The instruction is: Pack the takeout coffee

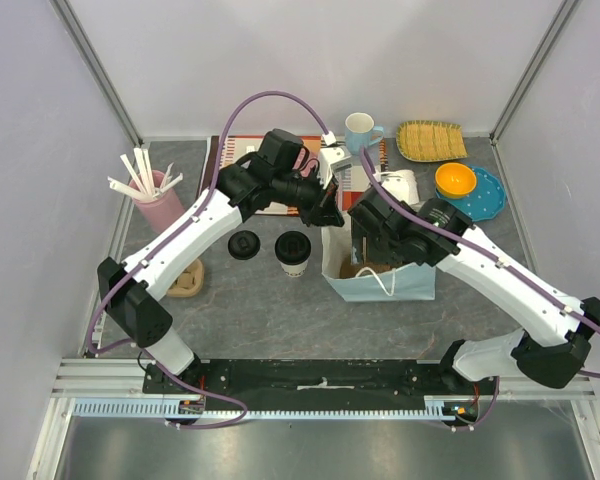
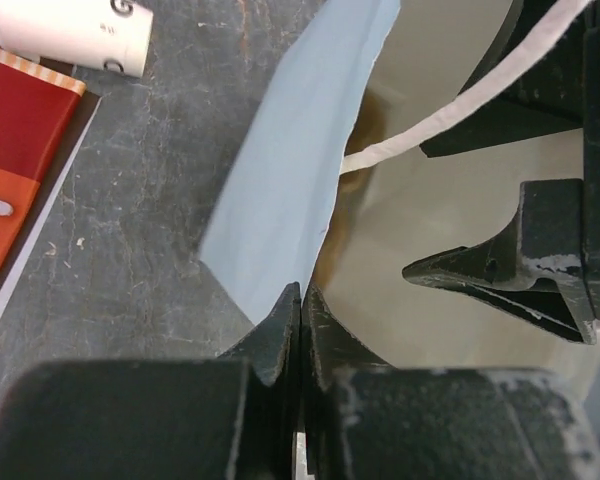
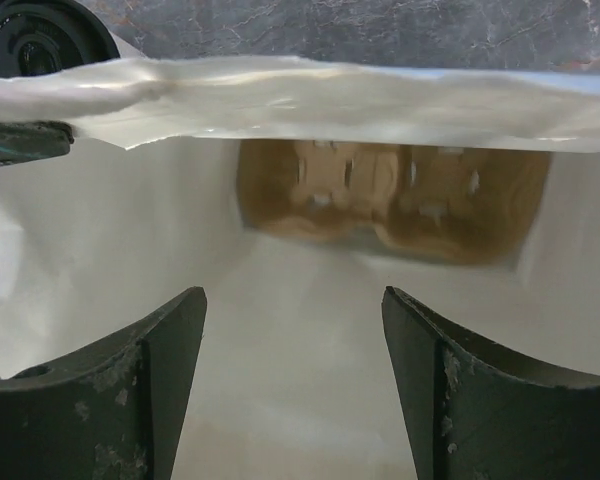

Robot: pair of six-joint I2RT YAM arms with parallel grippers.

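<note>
**Top view**
- Left arm pose: reaches from the near-left base toward the back of the table (image 1: 280, 310), elbow high, wrist turned right, left gripper (image 1: 330, 212) at the left rim of the bag (image 1: 405, 285).
- Right arm pose: runs from the near-right base leftward, forearm low, right gripper (image 1: 368, 250) dipped into the bag's open mouth.
- Coffee: takeout coffee (image 1: 293, 252) upright with its black lid on, outside the bag and just beside its left wall; spare lid (image 1: 244, 244) flat just left of it.
- Open room: bare table between the coffee and the near edge; mug (image 1: 360, 130) and placemat (image 1: 270, 175) along the back edge, pink holder (image 1: 158, 205) near the left edge.

**Left wrist view**
- Jaws: pressed together, pinching the bag's paper rim (image 2: 280, 200) at the fingertips (image 2: 288, 325).
- Edges: blue outer wall to the left, pale inside to the right, white handle strap (image 2: 460, 115) crossing the mouth.
- Neighbour: one of the right gripper's fingers (image 2: 520, 280) inside the bag, apart from the pinch.
- Beyond the bag: lying paper cup (image 2: 70, 35) beside the placemat (image 2: 10, 150).

**Right wrist view**
- Jaws: spread wide (image 3: 295, 330), holding and touching nothing.
- Room: white bag walls all round, rim (image 3: 330, 95) across the top, cardboard carrier (image 3: 390, 200) on the bag's floor.
- Past the rim: a black lid (image 3: 40, 35); cannot tell which one.
</note>
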